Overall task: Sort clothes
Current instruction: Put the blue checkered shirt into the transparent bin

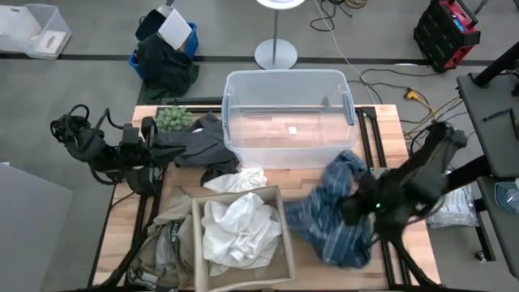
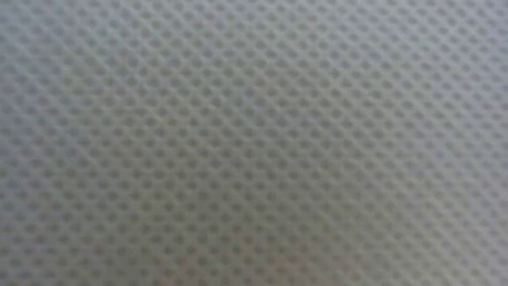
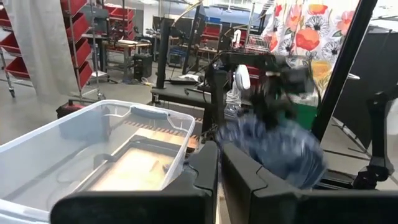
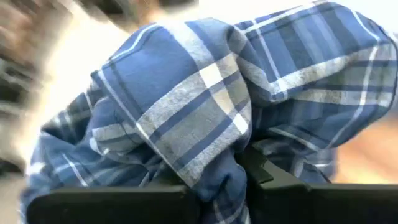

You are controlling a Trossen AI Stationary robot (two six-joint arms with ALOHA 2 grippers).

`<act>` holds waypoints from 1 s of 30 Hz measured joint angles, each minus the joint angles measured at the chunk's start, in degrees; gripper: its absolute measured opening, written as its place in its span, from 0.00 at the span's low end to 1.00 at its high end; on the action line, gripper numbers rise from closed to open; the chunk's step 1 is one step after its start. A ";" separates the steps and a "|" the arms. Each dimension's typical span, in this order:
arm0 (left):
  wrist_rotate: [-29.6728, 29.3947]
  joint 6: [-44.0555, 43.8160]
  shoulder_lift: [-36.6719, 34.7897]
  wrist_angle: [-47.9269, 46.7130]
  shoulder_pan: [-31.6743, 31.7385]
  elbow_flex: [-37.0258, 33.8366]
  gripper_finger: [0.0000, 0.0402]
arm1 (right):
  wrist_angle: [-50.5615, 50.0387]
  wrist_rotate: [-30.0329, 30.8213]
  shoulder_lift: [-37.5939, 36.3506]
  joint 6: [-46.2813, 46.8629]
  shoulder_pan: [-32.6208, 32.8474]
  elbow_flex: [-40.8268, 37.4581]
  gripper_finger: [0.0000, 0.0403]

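My right gripper [image 1: 354, 209] is shut on the blue plaid shirt [image 1: 336, 212] over the table's right front; the shirt fills the right wrist view [image 4: 205, 106]. My left gripper [image 3: 219, 180] is shut and empty, raised at the table's left by a dark grey-black piece [image 1: 203, 146]. White shirts [image 1: 242, 231] lie in a cardboard box [image 1: 285, 243], and another white piece [image 1: 235, 180] rests against its far wall. A tan khaki piece [image 1: 166, 243] lies left of the box. The low view shows only a mesh fabric. My right gripper pinches a bunched fold of the plaid shirt [image 4: 224, 163] between its two fingers, several layers thick. The shirt hangs in a loose bundle below and around the gripper [image 3: 273, 149]. Whether its lower end touches the table, I cannot tell.
A clear plastic bin [image 1: 229, 113] stands at the table's far middle, its floor bare. A green fuzzy plant ball [image 1: 174, 119] sits at the far left. A blue bin with dark cloth and white paper [image 1: 166, 49] stands on the floor beyond the table.
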 joint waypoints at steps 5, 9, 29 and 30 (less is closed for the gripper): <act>0.00 2.45 1.00 -0.02 0.00 1.99 0.00 | 8.42 20.41 -2.30 -25.02 -2.96 9.94 0.09; -0.02 5.23 2.27 -0.09 0.00 4.16 0.00 | 24.97 27.60 -3.46 -53.58 -10.27 14.95 0.09; -1.50 15.28 6.28 -0.17 0.03 13.88 0.00 | 71.71 9.08 5.13 -104.49 -58.66 17.59 0.09; -1.52 15.35 6.23 -0.18 0.03 13.80 0.00 | 68.90 7.74 6.55 -102.16 -60.18 17.57 0.09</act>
